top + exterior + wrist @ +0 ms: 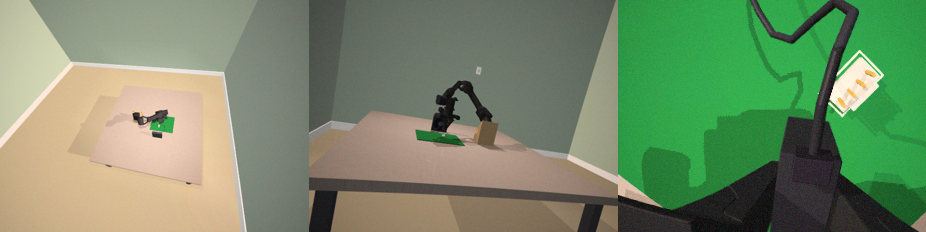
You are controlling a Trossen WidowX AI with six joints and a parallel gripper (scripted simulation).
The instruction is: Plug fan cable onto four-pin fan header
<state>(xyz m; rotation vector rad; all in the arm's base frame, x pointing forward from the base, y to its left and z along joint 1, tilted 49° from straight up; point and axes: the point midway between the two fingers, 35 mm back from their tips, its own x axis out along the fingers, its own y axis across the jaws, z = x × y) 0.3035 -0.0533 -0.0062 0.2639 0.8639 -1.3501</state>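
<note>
My gripper (161,120) (444,130) (801,175) is shut on the dark plug (804,195) of the fan's cable and holds it above the green board (169,124) (423,135) (693,60). The black cable (164,128) (830,75) rises from the plug's top and bends away up the wrist view. The white four-pin header (159,126) (443,135) (858,82) is up and to the right of the plug in the wrist view, turned at an angle to it, its gold pins bare. The plug's lower end is hidden.
The dark fan (157,135) (436,123) stands upright beside the board. The arm's base sits on a wooden block (487,133) at the board's other side. Part of the cable hangs between the fan and my gripper. The table (149,154) (396,162) extends around the board.
</note>
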